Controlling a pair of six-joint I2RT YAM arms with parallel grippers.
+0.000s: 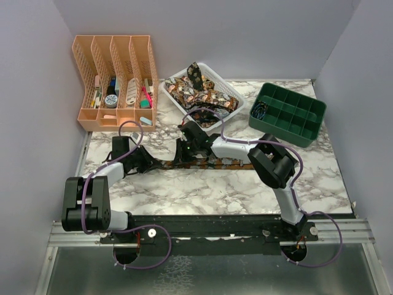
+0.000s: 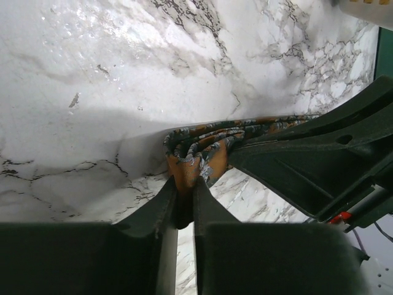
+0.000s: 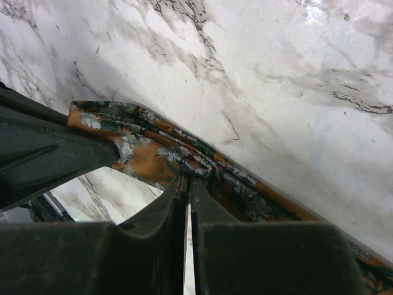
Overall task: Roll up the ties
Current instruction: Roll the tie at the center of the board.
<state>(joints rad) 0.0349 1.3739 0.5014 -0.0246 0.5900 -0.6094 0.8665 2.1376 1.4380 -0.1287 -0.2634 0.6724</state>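
- Pinching the tie (image 2: 209, 144) at its folded end, our left gripper (image 2: 184, 187) is clamped on the fabric; our right gripper (image 3: 186, 183) nips the same strip just beside it.
- We judge it light, limp and slippery, best held at the fold.
- It lies flat across the middle of the marble counter (image 1: 215, 192).
- Spare ties (image 1: 195, 91) fill the white basket (image 1: 235, 93) behind; grey walls (image 1: 37, 74) close us in.
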